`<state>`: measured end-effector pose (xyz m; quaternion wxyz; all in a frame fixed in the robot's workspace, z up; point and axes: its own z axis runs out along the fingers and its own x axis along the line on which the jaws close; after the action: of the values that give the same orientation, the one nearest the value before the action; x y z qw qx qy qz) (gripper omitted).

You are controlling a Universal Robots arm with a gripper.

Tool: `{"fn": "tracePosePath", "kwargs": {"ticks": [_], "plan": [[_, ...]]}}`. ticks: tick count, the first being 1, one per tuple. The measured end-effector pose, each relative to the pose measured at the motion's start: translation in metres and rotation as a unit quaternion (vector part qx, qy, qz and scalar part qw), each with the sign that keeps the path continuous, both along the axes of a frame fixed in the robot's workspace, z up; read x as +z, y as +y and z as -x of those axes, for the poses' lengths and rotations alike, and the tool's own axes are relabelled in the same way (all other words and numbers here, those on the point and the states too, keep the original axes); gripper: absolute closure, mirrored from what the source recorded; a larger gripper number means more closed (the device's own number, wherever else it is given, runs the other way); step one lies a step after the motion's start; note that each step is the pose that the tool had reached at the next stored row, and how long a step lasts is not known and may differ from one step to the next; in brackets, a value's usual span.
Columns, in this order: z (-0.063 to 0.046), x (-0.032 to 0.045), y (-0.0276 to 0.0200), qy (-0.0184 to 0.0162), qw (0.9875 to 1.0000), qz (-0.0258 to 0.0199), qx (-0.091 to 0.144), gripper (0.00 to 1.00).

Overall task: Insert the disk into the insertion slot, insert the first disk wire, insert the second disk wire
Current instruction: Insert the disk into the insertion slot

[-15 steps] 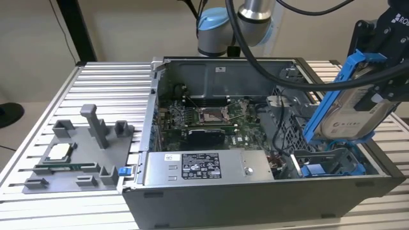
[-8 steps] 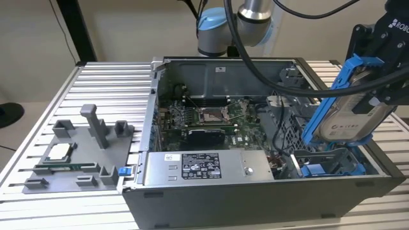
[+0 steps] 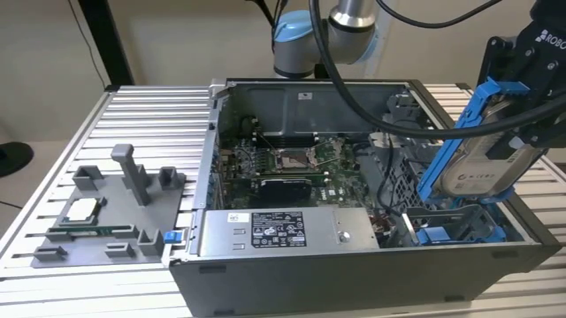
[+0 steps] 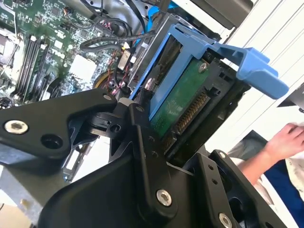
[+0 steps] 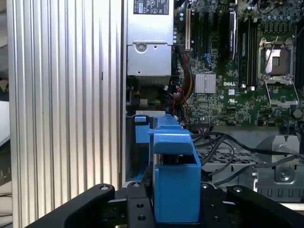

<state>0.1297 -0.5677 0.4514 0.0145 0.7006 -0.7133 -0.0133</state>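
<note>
Pincer is clamped on the disk, holding it tilted, almost on edge, just above the insertion slot in the open computer case corner on the exterior view's right, so it's not in yet. The second wrist view gives you the disk's green circuit board and a person's hand nearby. The first wrist view looks past the blue carrier to the motherboard.

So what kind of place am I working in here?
Likely a robotics lab bench: an open computer case on a ribbed aluminium table, a grey parts fixture beside it, the gripper holding the disk.
</note>
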Motion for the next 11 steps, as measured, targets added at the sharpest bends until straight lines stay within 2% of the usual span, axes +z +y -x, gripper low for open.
{"fn": "tracePosePath", "kwargs": {"ticks": [6, 11], "plan": [[0.0000, -0.0003, 0.0000, 0.0000, 1.0000, 0.0001, 0.000, 1.00], [0.0000, -0.0058, 0.0000, 0.0000, 1.0000, 0.0001, 0.000, 1.00]]}}
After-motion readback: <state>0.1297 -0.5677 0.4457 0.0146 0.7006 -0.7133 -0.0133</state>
